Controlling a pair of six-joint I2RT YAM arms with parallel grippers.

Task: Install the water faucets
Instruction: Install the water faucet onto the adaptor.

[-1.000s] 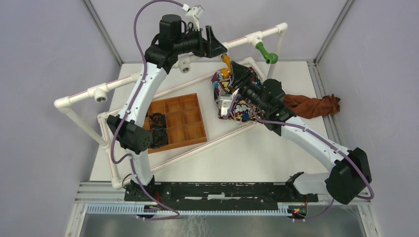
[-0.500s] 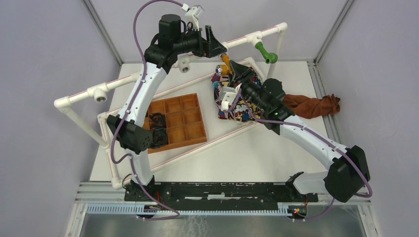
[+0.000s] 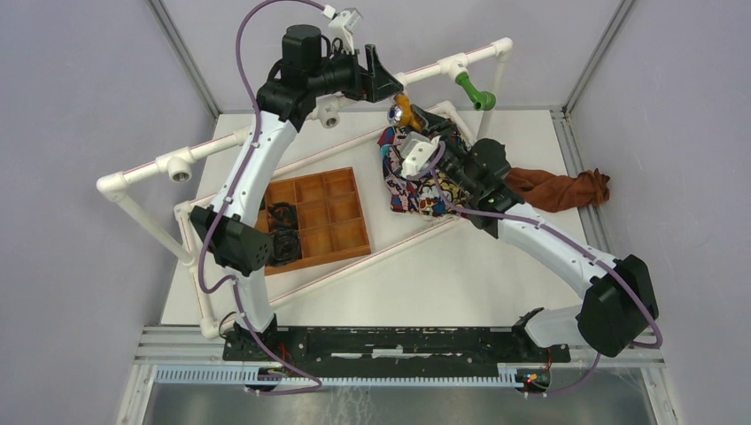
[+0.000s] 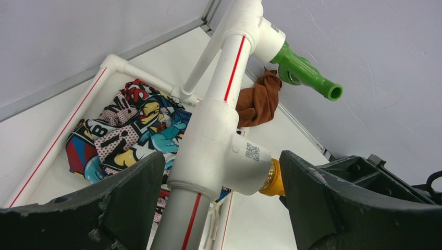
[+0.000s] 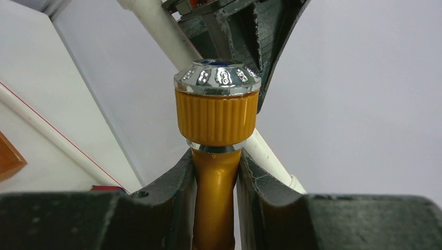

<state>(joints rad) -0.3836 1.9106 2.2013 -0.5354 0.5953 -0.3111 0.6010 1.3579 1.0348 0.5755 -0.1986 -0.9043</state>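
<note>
r pincer [image 5: 216,162] clamped on orange tap [image 5: 216,117], its end at the hole of the white t-fitting [image 4: 219,148]. l pincer [image 4: 220,169] apart round it.

In the right wrist view the orange-yellow faucet [image 5: 216,117] is cut off below its knob by the lower edge, its spout left unseen. In the left wrist view only a sliver of it is seen, the rest being hidden by the T-fitting [image 4: 213,151] and a jaw of the left gripper [image 4: 220,156]. Near the worktop's far edge the patterned cloth [image 3: 403,199] is partly covered by the right arm [image 3: 540,243]. The tray's [image 3: 332,232] dark contents are too small to be told.
</note>
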